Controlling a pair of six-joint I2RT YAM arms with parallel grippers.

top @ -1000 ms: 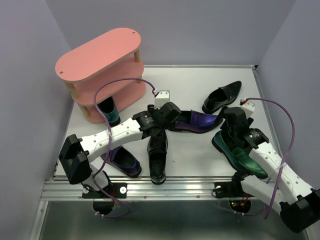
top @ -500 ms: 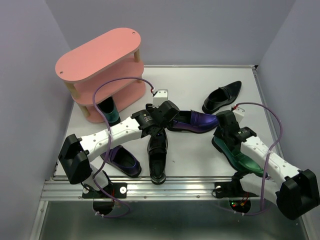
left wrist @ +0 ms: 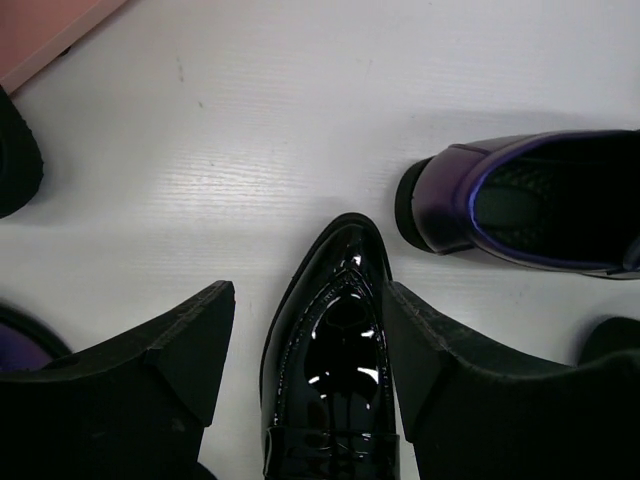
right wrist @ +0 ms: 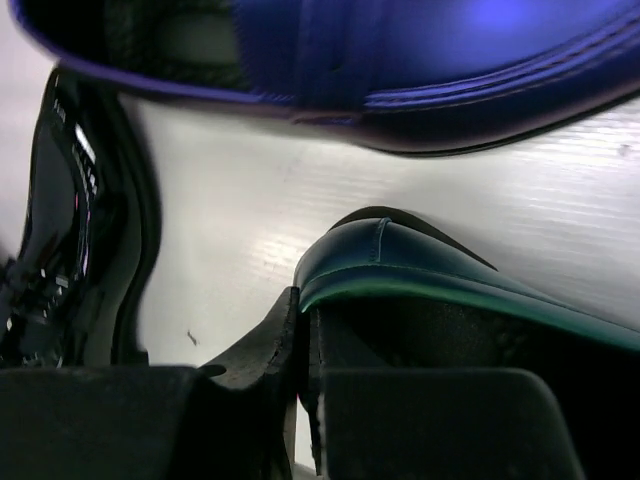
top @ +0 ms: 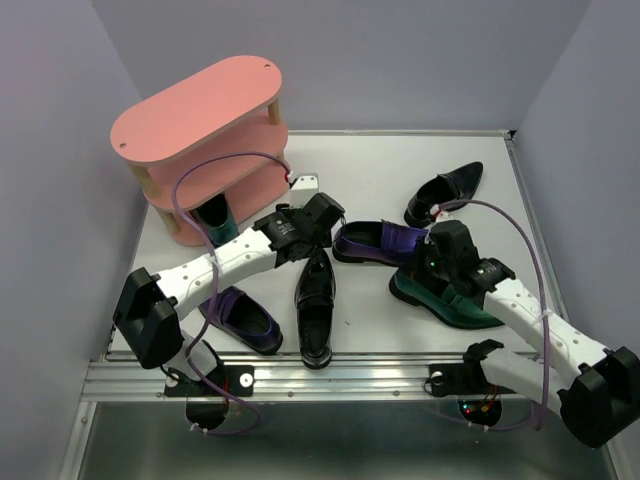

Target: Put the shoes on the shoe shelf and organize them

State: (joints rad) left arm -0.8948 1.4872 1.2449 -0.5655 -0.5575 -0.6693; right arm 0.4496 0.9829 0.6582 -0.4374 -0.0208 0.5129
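Right gripper [right wrist: 303, 335] clamps green shoe's [right wrist: 440, 265] rim, lower right, for carrying to shelf [top: 195, 112]; left gripper [left wrist: 310, 297] gapes astride black shoe [left wrist: 335, 395].

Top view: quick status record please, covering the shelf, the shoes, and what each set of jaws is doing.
shelf: far left, top board bare
shelved shoe: dark, at the bottom board, partly hidden
loose on table: near purple shoe, near black shoe, mid purple shoe, far black shoe
green shoe: right of centre, gripped at its rim
left jaws: open, either side of the near black shoe's toe
right jaws: shut on the green shoe
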